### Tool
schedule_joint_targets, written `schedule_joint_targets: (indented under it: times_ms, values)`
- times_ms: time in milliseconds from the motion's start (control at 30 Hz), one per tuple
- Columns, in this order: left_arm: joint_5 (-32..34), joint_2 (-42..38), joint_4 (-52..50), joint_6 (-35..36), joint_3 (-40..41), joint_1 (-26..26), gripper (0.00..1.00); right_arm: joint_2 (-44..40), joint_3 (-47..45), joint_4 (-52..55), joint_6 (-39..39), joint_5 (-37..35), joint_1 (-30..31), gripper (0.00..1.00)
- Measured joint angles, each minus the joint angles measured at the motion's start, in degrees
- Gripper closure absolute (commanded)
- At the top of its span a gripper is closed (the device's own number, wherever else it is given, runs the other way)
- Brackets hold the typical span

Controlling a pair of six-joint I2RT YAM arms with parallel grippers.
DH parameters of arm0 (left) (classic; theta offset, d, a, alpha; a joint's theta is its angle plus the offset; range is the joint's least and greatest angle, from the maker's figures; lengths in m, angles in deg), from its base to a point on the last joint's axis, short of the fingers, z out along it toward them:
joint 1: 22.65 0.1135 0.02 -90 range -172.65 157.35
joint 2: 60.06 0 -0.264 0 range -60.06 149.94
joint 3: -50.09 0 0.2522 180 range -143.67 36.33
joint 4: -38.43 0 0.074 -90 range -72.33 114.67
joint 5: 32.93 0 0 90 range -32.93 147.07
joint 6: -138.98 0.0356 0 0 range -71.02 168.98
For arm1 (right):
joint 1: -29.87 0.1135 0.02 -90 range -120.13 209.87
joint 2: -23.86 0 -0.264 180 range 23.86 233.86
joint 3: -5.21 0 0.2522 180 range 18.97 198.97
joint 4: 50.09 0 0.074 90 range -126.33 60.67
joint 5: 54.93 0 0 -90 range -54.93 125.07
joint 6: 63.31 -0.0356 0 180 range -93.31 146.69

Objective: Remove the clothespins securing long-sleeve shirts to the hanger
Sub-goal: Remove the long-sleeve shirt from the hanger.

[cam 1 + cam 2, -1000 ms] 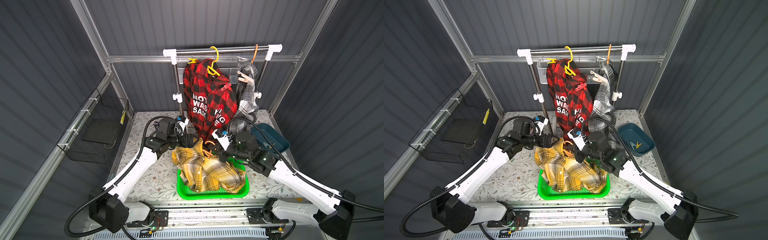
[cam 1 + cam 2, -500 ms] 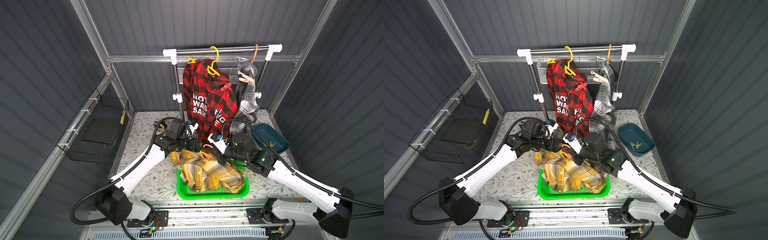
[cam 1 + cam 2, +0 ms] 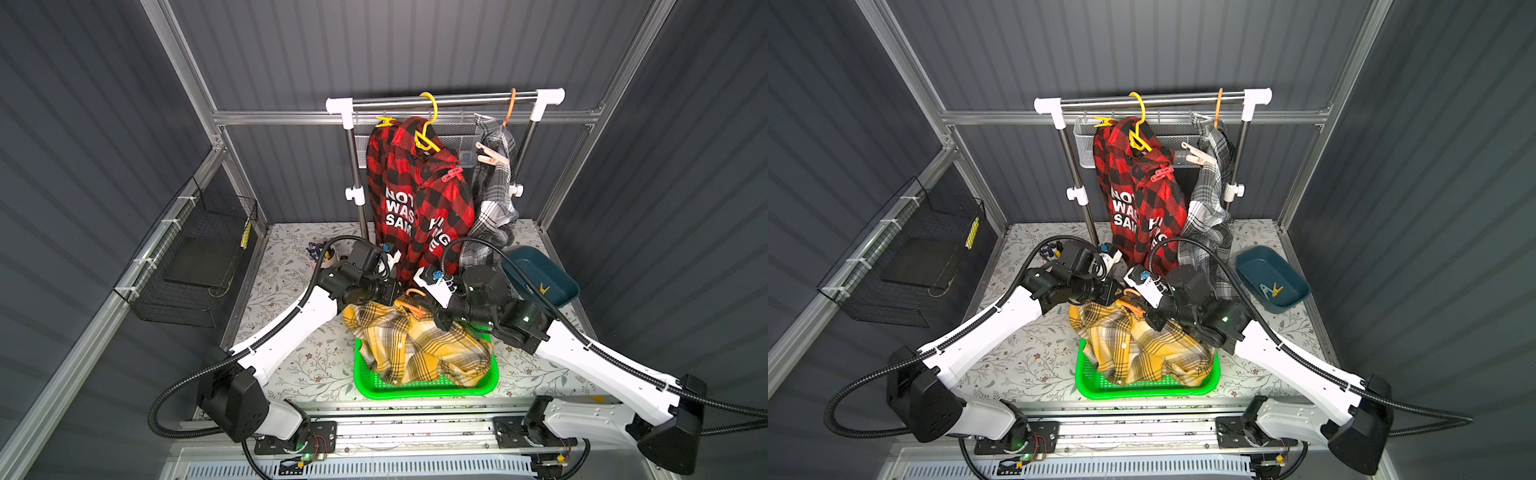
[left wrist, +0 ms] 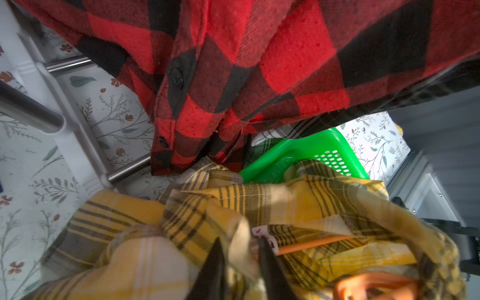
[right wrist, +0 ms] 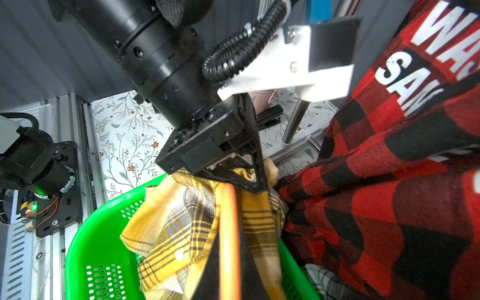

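Grey-panelled floral desk [image 3: 291, 270], yellow shirt [image 3: 415, 345] over green basket [image 3: 415, 392] pinched by left fingers [image 4: 214, 270], orange hanger [image 5: 228, 233] clamped in right fingers [image 5: 207, 275]

- Was a tabletop [image 3: 270, 299] under a pale cloth printed with leafy sprigs and small red-brown flowers, visible in both top views [image 3: 1038, 361].
- Bore a bright green perforated basket [image 3: 419, 388] at the front middle, flat on the cloth.
- Bore a dark teal tray [image 3: 1262, 266] towards the right edge, well apart from the basket.
- Bore a small pink cup of pens [image 3: 328, 261] at the back left, near the left post of the garment rack [image 3: 357, 183].
- Carried that rack at the back, with its white foot bar [image 4: 75, 135] flat on the cloth and the steel posts upright.
- Showed a black object [image 5: 268, 117] beside one post, too unclear to name.
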Motion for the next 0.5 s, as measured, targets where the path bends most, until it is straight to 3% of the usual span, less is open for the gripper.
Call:
schedule_joint_targets:
  times_ms: [200,500]
  values:
    - [4.5,-0.8,-0.2,-0.2,-0.1,0.0,1.00,-0.2,-0.2,-0.1,0.0,-0.3,0.0,1.00]
    - [13.8,-3.7,-0.6,-1.3,-0.3,0.4,1.00,-6.3,-3.0,-1.9,-1.9,2.5,-3.2,1.00]
